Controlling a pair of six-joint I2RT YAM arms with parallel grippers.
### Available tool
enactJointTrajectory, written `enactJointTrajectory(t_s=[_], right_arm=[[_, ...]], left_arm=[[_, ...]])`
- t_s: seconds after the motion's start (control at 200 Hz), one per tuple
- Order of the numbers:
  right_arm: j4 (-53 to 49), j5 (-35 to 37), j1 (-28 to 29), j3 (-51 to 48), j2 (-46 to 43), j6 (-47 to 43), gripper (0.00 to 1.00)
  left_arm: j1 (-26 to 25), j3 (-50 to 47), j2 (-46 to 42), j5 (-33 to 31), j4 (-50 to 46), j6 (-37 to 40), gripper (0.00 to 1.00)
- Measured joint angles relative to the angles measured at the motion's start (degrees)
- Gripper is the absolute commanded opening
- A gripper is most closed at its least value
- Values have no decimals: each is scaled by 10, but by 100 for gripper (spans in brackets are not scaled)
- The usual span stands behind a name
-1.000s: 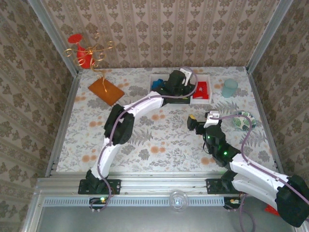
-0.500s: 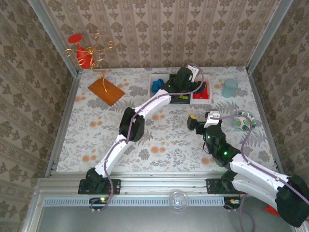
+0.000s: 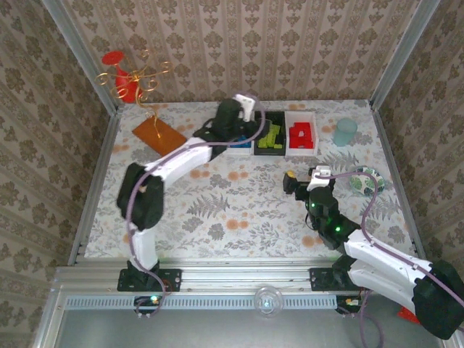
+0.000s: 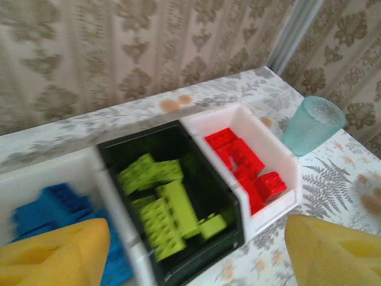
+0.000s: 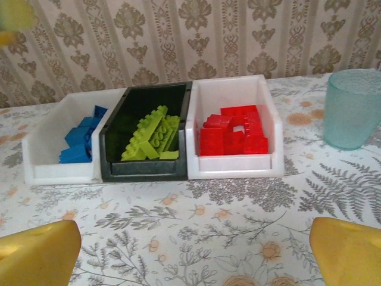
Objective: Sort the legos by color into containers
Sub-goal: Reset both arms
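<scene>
Legos (image 5: 233, 134) sorted: blue in left white bin (image 5: 56, 173), green in black bin (image 5: 143, 170), red in right white bin (image 5: 232, 170). Left pincer (image 4: 196, 250) spread, empty, above bins. Right pincer (image 5: 190, 256) spread, empty, over bench (image 5: 268, 214). Top view adds orange plate (image 3: 159, 136).

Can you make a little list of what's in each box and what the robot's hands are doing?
left bin: white, holds blue legos
middle bin: black, holds green legos
right bin: white, holds red legos
cup: pale blue, right of the bins
left tool: open, empty, over the bins
right tool: open, empty, facing the bins
</scene>
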Motion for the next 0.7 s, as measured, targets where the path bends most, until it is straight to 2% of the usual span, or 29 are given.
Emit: enactJointTrajectory(t_s=[0.14, 0.31, 0.46, 0.7], right_arm=[[0, 15, -5, 0, 0, -16, 100], [-14, 26, -15, 19, 0, -32, 100], [-37, 31, -27, 57, 1, -48, 100], [-61, 45, -66, 88, 10, -58, 100]], left_arm=[[57, -193, -141, -23, 84, -9, 83], [125, -356, -241, -57, 135, -20, 86], [156, -423, -291, -80, 147, -19, 90], [194, -469, -337, -110, 154, -12, 97]])
